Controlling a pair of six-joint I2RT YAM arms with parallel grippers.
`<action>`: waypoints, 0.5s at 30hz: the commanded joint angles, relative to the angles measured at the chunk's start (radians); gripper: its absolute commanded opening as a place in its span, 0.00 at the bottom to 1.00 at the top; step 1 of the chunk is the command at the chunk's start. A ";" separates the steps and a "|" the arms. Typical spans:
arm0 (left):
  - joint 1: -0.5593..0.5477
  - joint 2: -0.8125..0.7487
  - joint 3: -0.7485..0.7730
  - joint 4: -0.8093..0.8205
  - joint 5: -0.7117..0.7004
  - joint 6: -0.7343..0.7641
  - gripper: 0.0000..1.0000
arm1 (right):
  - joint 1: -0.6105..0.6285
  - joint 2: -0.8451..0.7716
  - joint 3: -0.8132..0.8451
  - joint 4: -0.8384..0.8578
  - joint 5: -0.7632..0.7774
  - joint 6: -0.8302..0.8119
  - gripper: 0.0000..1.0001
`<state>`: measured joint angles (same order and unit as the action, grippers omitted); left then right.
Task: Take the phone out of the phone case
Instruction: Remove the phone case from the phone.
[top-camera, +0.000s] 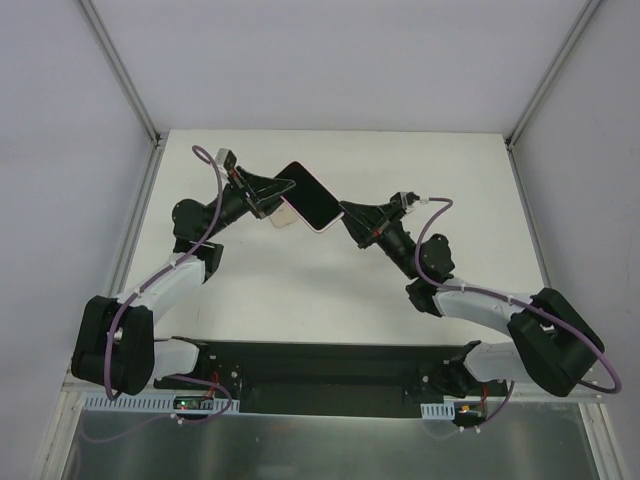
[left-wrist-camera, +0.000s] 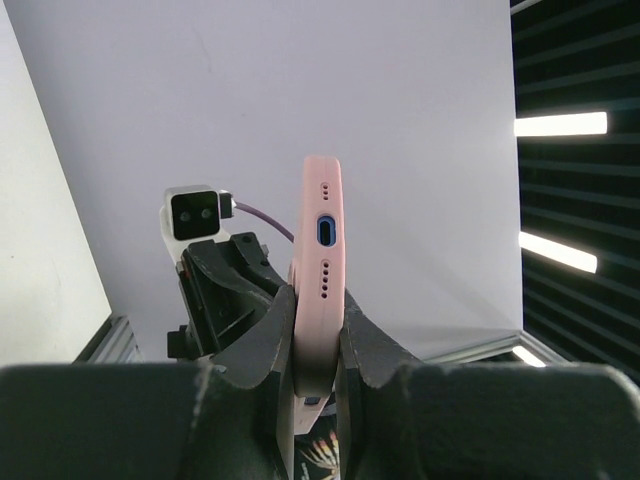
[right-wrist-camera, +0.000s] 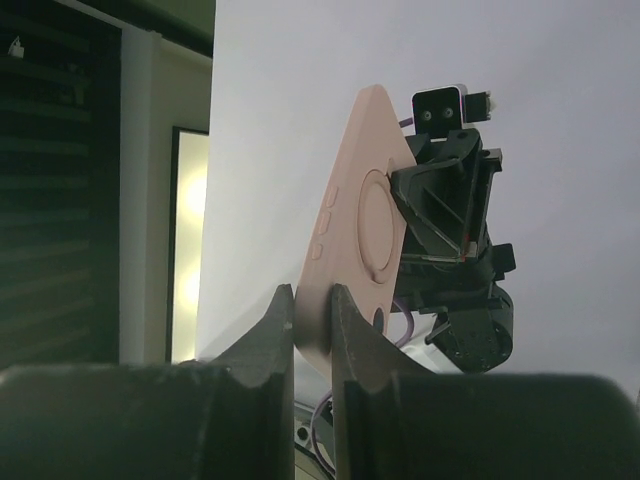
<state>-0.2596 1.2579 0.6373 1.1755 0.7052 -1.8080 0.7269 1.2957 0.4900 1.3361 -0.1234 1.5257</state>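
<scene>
I have both tools clamped on the same object. The left tool (left-wrist-camera: 318, 322) pinches the pink phone case (left-wrist-camera: 322, 195) across its thickness, near the end with the charging port (left-wrist-camera: 325, 231). The right tool (right-wrist-camera: 312, 312) grips the far side of the case, close to a corner. The phone (top-camera: 310, 196) sits inside the case, its dark screen facing the overhead camera, held between the two tools and apparently clear of the worktop (top-camera: 300, 290).

My worry is that each grip squeezes case and phone together, so pulling apart may only stretch the soft rim or slide a pad off. If one tool releases while the other holds only a corner, everything drops. A hard twist could pop the phone out uncontrolled.
</scene>
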 joint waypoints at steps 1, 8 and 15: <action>0.010 -0.089 0.055 0.507 -0.127 -0.131 0.00 | 0.028 0.079 0.022 0.193 0.027 0.062 0.01; 0.011 -0.115 0.074 0.509 -0.136 -0.143 0.00 | 0.055 0.149 0.073 0.196 0.027 0.063 0.01; 0.022 -0.152 0.085 0.507 -0.142 -0.159 0.00 | 0.063 0.177 0.127 0.196 0.021 0.067 0.01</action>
<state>-0.2207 1.1965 0.6373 1.1610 0.6434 -1.7996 0.7582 1.4246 0.5911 1.4303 -0.0677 1.5860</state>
